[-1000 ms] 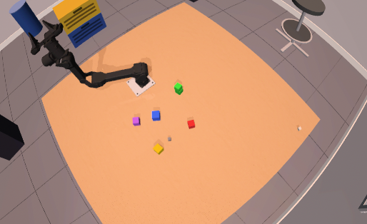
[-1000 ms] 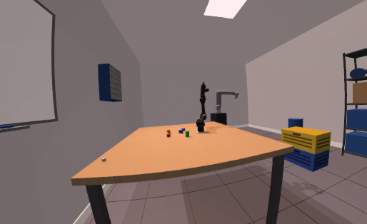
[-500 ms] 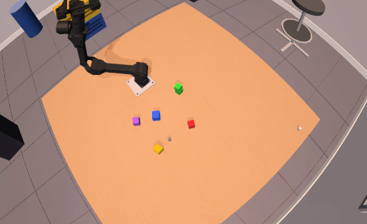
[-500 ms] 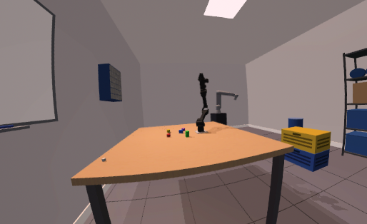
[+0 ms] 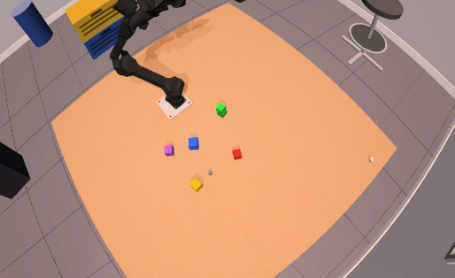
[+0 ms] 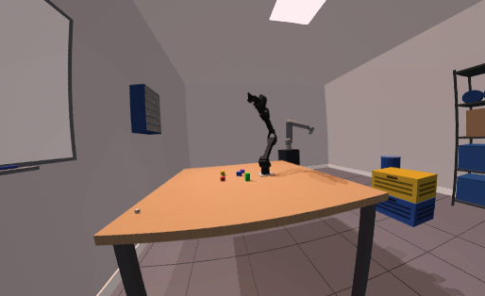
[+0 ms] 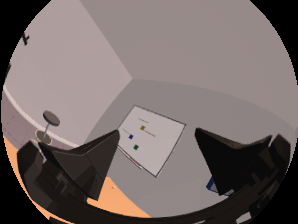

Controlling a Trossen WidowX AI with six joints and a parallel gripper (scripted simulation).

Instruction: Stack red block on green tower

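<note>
The gripper (image 6: 252, 97), spread and holding nothing, hangs high in the exterior view; the red block (image 5: 236, 153) lies mid-frame, lower right of the arm's base.

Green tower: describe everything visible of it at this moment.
The green tower is two bright green cubes, one stacked on the other, matte and plain-looking. It stands upright on the orange table top, just to the side of the arm's white base plate. Nothing touches it but the table: the red block lies apart, nearer the table's middle, and the gripper is raised high, jaws open and empty.
</note>
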